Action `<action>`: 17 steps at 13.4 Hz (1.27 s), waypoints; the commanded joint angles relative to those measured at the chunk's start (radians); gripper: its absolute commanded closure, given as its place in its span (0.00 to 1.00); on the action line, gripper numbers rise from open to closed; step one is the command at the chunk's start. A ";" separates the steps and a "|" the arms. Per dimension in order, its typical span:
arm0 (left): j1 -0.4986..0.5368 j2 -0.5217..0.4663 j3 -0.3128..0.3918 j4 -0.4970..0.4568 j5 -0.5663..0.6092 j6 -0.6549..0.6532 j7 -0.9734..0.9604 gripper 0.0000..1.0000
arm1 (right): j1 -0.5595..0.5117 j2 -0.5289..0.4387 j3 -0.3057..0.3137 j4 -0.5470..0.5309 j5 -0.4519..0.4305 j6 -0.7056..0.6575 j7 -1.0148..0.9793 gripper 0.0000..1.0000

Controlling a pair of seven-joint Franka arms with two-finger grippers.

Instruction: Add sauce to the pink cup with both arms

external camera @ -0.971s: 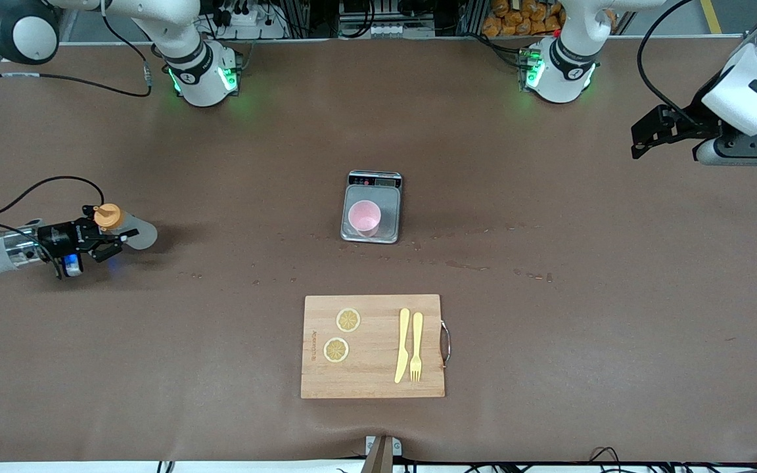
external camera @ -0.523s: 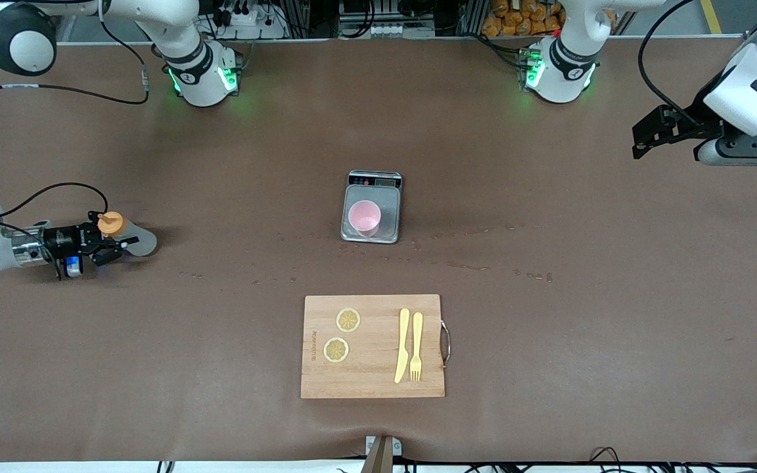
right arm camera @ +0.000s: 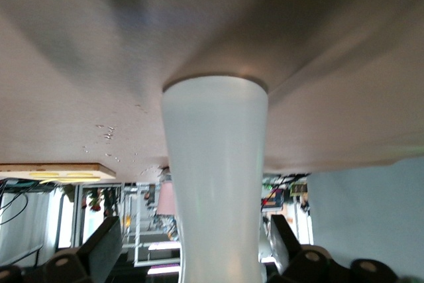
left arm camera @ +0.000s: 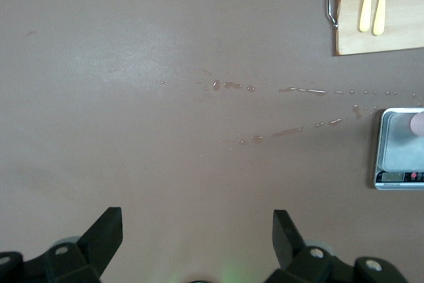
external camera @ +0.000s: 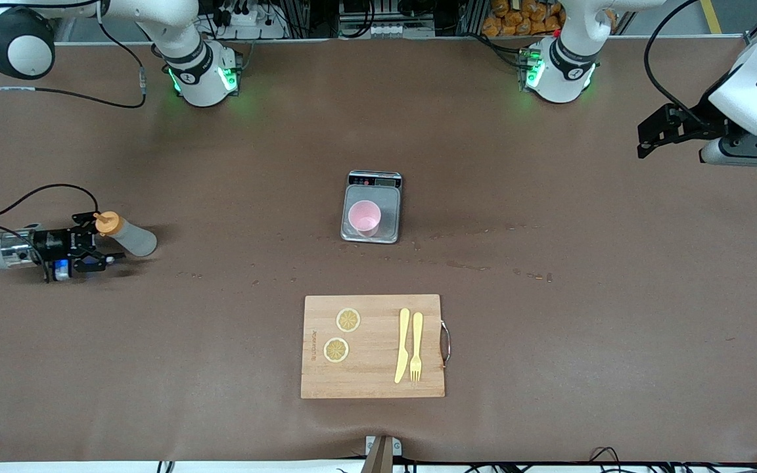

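Two grippers in view. Right gripper (external camera: pixel 98 247) low at the right arm's end of the table, fingers (right arm camera: pixel 99 243) spread apart on either side of the sauce bottle (external camera: pixel 125 234), not pressing it. Bottle upright on the brown table (external camera: pixel 549 341), orange cap (external camera: pixel 106 223) on top, frosted body (right arm camera: pixel 215 183) without readable label. Left gripper (external camera: pixel 641 141) up over the left arm's end of the table, waiting, fingers (left arm camera: pixel 106 230) released wide, nothing between them. Pink cup (external camera: pixel 364 217) upright on the grey kitchen scale (external camera: pixel 370 207) mid-table; scale display too small to read. Nearer the front camera, wooden cutting board (external camera: pixel 373 346) bearing two lemon slices (external camera: pixel 342 335), yellow knife (external camera: pixel 403 345) and fork (external camera: pixel 416 346); small printed mark along one board edge, illegible. Sauce droplets (left arm camera: pixel 298 107) scattered on the table near the scale.
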 commanded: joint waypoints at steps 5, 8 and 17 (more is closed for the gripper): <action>0.025 -0.006 0.004 0.001 -0.008 -0.012 0.027 0.00 | -0.071 -0.037 0.026 0.203 -0.199 -0.101 -0.002 0.00; 0.029 -0.008 0.001 0.000 -0.008 -0.014 0.027 0.00 | 0.014 -0.092 0.026 0.299 -0.239 -0.209 0.001 0.00; 0.031 -0.009 0.003 0.000 -0.011 -0.040 0.027 0.00 | 0.308 -0.305 0.024 0.327 -0.262 -0.261 0.006 0.00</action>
